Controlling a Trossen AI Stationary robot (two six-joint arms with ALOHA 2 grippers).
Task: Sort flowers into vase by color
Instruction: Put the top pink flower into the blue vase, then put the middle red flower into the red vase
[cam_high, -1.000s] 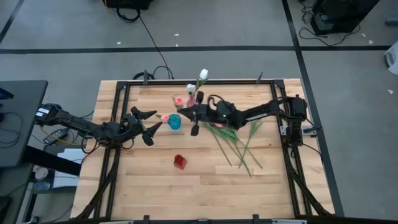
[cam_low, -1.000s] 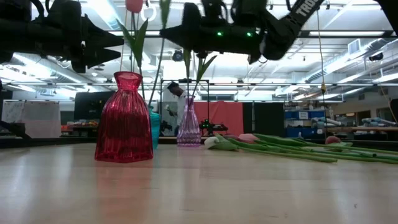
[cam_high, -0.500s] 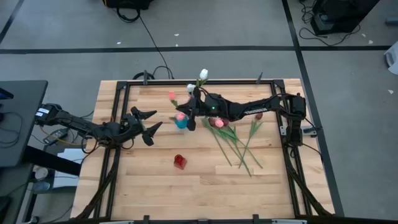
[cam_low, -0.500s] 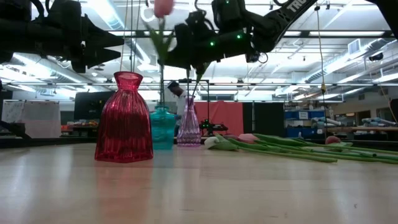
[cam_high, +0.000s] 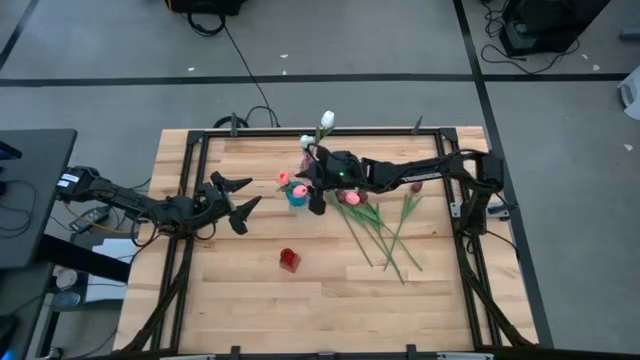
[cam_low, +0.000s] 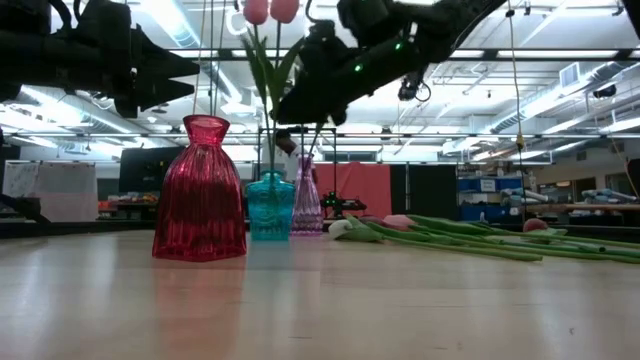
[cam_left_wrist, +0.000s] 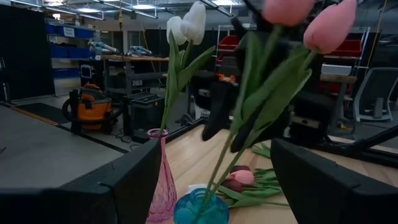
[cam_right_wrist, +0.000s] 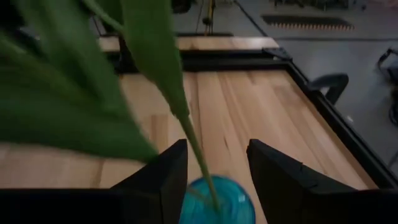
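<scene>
Hovering my right end effector (cam_high: 314, 186), released, over the teal vase (cam_high: 296, 195) with two pink tulips (cam_low: 270, 10); left end effector (cam_high: 238, 203) waits released.

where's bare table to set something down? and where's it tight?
Free: the near strip of table in front of the red vase, and the bare wood between that vase and the left claw. Crowded: around the teal vase, the right claw and the loose tulips.
</scene>
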